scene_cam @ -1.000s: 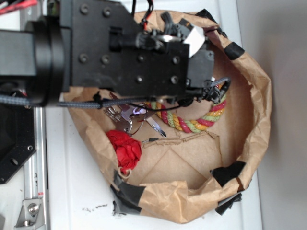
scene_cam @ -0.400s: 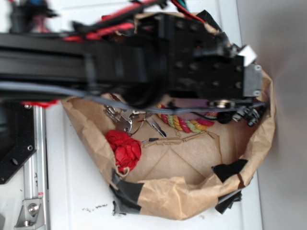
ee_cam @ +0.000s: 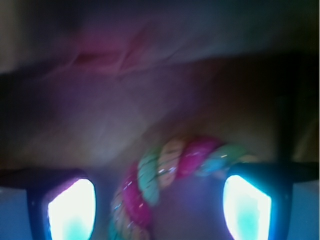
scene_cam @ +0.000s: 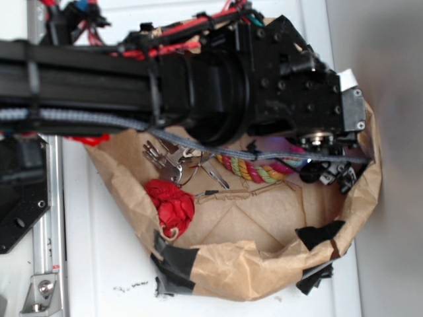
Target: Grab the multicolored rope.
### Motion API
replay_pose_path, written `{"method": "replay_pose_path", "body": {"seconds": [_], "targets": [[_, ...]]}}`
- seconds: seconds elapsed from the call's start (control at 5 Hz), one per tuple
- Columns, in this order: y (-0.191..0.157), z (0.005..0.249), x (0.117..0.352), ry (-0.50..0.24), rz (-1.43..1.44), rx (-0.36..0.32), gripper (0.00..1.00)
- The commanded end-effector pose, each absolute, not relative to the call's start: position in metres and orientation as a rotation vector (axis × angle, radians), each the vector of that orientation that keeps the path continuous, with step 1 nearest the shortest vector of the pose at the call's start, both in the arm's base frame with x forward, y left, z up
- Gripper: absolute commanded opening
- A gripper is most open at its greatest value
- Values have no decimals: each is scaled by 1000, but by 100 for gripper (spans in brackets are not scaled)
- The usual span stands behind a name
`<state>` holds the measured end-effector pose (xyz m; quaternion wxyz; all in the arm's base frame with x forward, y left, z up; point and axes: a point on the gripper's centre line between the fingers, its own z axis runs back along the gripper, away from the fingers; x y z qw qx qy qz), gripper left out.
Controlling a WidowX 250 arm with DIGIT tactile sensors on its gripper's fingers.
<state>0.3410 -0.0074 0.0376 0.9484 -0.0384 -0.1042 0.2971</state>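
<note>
Wrist view, nearest first: two bright glowing fingertips (ee_cam: 72,210) at 7 and 5 o'clock, wide apart, nothing between them gripped. The gripper (ee_cam: 160,212) is spread open and holding nothing. Multicolored rope (ee_cam: 150,187) curves up through the gap, from 6 o'clock bending toward 3 o'clock, pink, green and pale strands under the tinted light. Beyond it, blurred brown paper wall.

Exterior view: arm body covers about the upper half of the paper bag (scene_cam: 225,271). Gripper (scene_cam: 330,173) sits at 3 o'clock of the bag, by its rim. Rope (scene_cam: 254,168) shows only as a short red-yellow-green stretch under the arm, about centre. Keys (scene_cam: 168,158) at 9 o'clock of the rope, red paper wad (scene_cam: 172,206) at 7 o'clock of it.

Judgement: rope looks soft, light, twisted, fuzzy, so not slippery, will sag and trail when lifted. Best hold is across the thick bend between the fingers.

Wrist alone shows finger spread and rope alignment; exterior alone shows keys, wad, bag layout.
</note>
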Motion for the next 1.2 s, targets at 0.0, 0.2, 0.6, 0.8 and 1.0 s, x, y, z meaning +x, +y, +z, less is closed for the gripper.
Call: {"method": "replay_pose_path", "body": {"seconds": [0.0, 0.2, 0.6, 0.8, 1.0], "targets": [[-17, 26, 336, -190, 446, -140, 100], [-17, 18, 334, -153, 422, -133, 79], [-17, 28, 333, -138, 390, -121, 0], [-13, 47, 327, -134, 342, -117, 0], [-10, 92, 308, -217, 182, -85, 0]]}}
